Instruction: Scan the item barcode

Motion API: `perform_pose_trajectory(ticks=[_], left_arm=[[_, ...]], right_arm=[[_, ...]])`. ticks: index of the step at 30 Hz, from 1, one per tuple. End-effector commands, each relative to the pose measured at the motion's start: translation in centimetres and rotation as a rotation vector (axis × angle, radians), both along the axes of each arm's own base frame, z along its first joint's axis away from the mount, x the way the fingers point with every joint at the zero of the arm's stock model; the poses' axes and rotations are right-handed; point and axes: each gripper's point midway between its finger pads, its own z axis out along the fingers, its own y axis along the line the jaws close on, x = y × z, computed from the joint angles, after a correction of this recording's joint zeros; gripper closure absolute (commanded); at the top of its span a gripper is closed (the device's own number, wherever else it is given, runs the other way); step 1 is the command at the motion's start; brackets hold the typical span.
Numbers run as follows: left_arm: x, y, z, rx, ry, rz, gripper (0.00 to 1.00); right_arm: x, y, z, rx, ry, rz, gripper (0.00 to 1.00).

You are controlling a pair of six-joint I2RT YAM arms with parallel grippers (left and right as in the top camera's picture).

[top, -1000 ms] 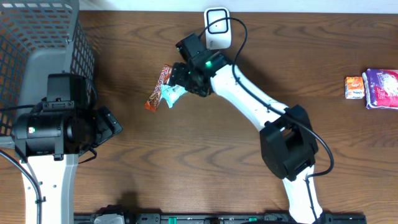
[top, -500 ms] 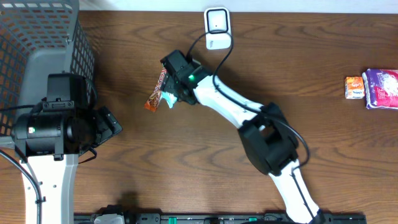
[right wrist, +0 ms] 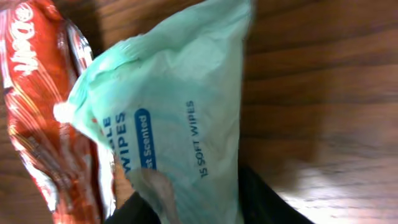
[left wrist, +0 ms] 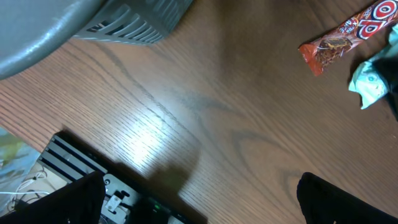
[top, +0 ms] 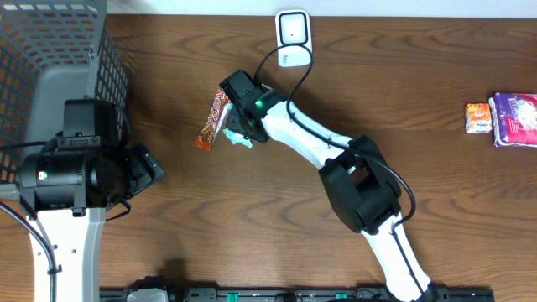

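Note:
A mint-green wipes pack [right wrist: 180,112] lies on the wooden table against an orange-red candy bar [right wrist: 43,112]. My right gripper [right wrist: 193,205] has a black finger on each side of the pack's near end and presses it. From overhead the right gripper [top: 236,126] covers most of the pack [top: 241,139], with the candy bar [top: 212,120] just left of it. The white scanner [top: 292,38] stands at the table's back edge. My left gripper [left wrist: 199,205] stands open over bare wood at the front left, nothing between its fingers.
A grey wire basket [top: 50,50] fills the back left corner, beside the left arm [top: 80,168]. An orange packet [top: 477,117] and a purple pack [top: 516,119] lie at the far right. A black rail [left wrist: 87,174] runs along the front edge.
The right gripper has swung left and down from near the scanner onto the wipes pack, and its jaws have narrowed onto it. The left arm has not moved.

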Motion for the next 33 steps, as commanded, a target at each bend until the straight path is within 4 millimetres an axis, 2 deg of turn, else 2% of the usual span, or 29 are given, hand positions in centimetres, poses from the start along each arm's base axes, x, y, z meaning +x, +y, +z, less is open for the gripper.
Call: perform_pose_trajectory(ticks=[1,7,9,12,13,17,22,26,30,33], left_arm=[[-0.1,0.4,0.0,0.013,0.002,0.018,0.02],[-0.1,0.4,0.0,0.012,0.002,0.018,0.02],[-0.1,0.4,0.0,0.012,0.002,0.018,0.02],[-0.1,0.4,0.0,0.012,0.002,0.018,0.02],[-0.1,0.4,0.0,0.012,0.002,0.018,0.02],[-0.1,0.4,0.0,0.012,0.002,0.018,0.02],[-0.1,0.4,0.0,0.012,0.002,0.018,0.02],[-0.1,0.4,0.0,0.012,0.002,0.018,0.02],[-0.1,0.4,0.0,0.013,0.002,0.019,0.02],[-0.1,0.4,0.0,0.012,0.002,0.018,0.01]], right_arm=[[0.4,-1.5,1.8,-0.038,-0.038,0.063,0.69],[0.5,-2.8,4.9,-0.059,-0.076,0.137,0.68],[0.4,-3.2,5.7,-0.071,-0.084,0.163,0.74],[0.3,-4.0,6.0,-0.086,-0.071,0.167,0.78],[0.3,-4.3,5.9,-0.09,-0.063,0.163,0.82],[-0.5,-5.9,5.3,-0.125,-0.007,0.151,0.85],[-2.0,-7.6,4.6,-0.191,0.067,0.159,0.81],[-1.7,-9.3,4.6,-0.291,0.043,0.149,0.79],[-1.6,-9.0,4.6,-0.276,0.041,0.151,0.76],[-1.2,-8.2,4.7,-0.241,0.022,0.156,0.67]])
